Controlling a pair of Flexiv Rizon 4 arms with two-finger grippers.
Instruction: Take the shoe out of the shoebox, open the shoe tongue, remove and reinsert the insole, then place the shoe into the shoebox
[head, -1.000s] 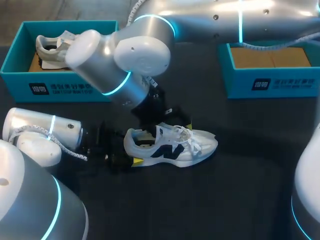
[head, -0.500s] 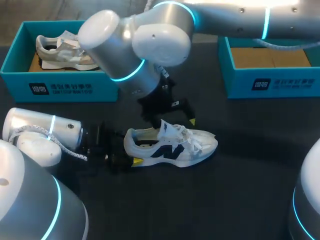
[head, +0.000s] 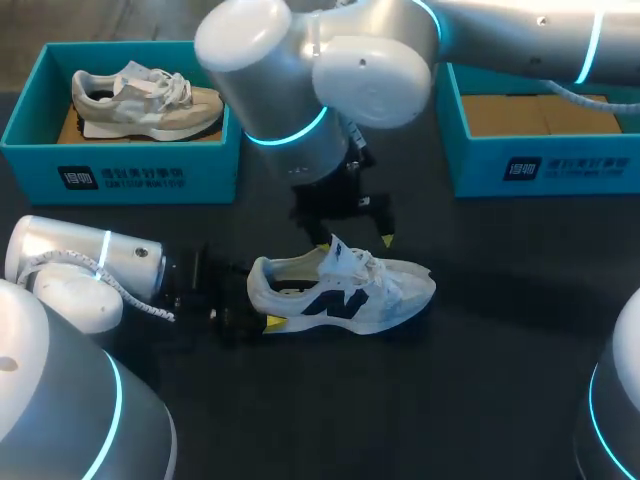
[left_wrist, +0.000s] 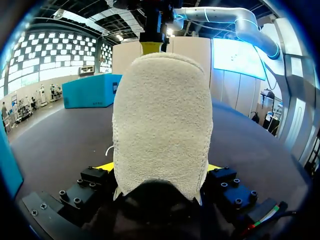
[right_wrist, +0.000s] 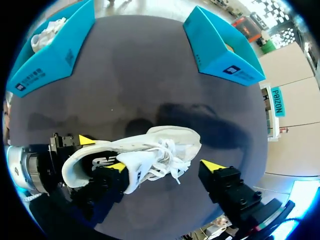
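A white shoe with a navy logo stands upright on the dark table, toe pointing right. My left gripper lies low at its heel, one yellow-tipped finger on each side and touching, so it is shut on the heel. Just above the laces hangs my right gripper, open. In the right wrist view the raised tongue rests against one of its fingers while the other finger stands well clear of the shoe. The insole is partly visible.
At the back left a blue shoebox holds a beige shoe. Another blue shoebox, showing only its cardboard floor, sits at the back right. My right arm's big elbow hovers over the table's middle back.
My right arm swung to the right and lifted, carrying its gripper from the shoe's collar to above the laces. The beige shoe came into full view. The white shoe and left gripper stayed put.
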